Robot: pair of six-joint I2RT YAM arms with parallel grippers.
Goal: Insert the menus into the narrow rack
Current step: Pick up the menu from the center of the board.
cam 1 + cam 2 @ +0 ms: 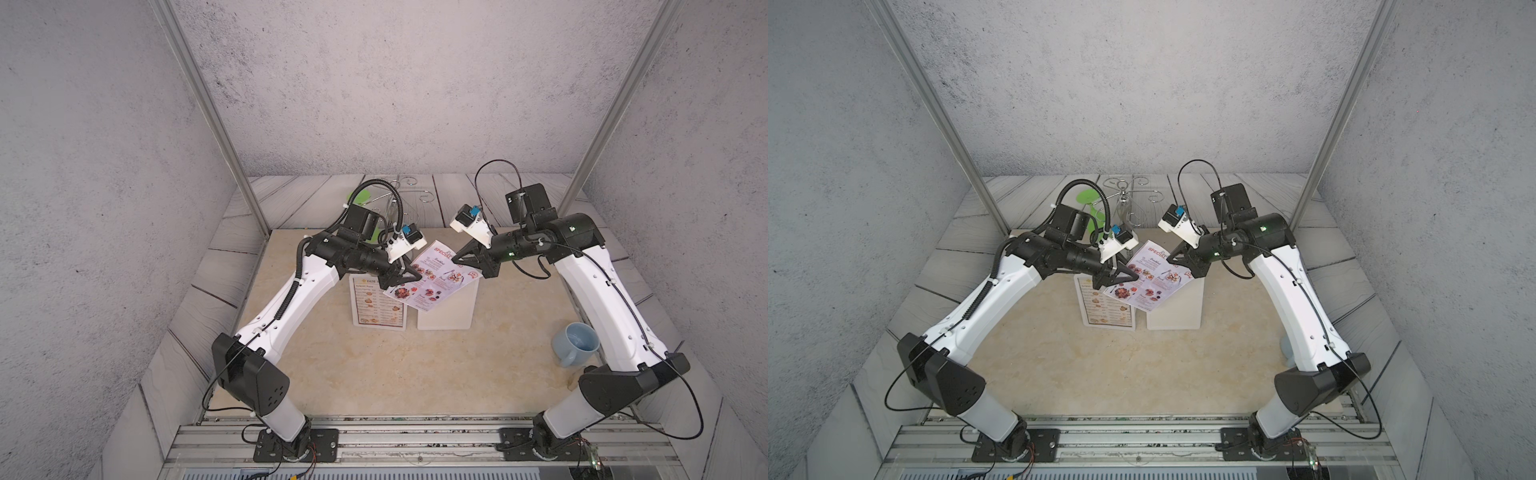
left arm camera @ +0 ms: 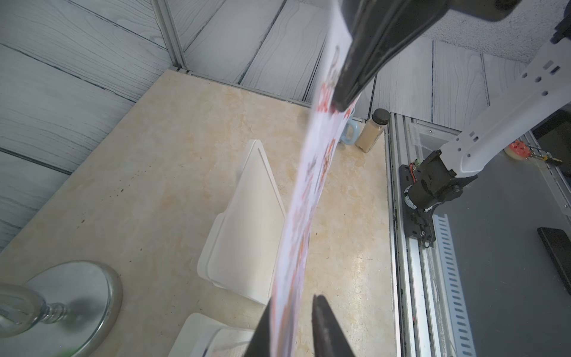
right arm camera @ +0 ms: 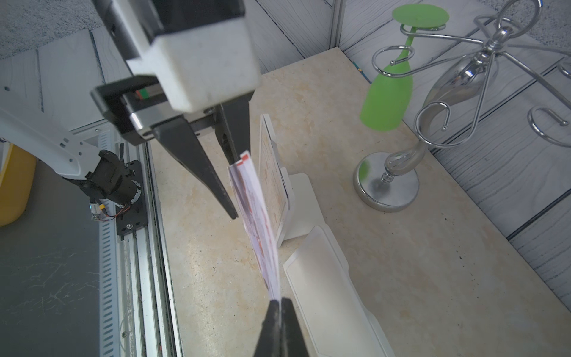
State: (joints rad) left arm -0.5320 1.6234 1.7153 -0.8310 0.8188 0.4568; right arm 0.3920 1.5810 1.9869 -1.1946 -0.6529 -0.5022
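Right gripper (image 1: 456, 260) pinches SPECIAL MENU (image 1: 434, 276) right edge, sheet aloft over white rack (image 1: 453, 313). Left gripper (image 1: 419, 277) spread astride sheet's left corner; DIM SUM INN menu (image 1: 378, 309) upright beside.

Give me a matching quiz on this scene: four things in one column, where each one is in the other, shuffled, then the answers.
1. SPECIAL MENU sheet
2. DIM SUM INN menu
3. green wine glass
4. blue mug

A. hanging upside down from the chrome rack
B. on the table
C. held in the air by the right gripper
D. upright in a white stand

Pairs: 1-C, 2-D, 3-A, 4-B.
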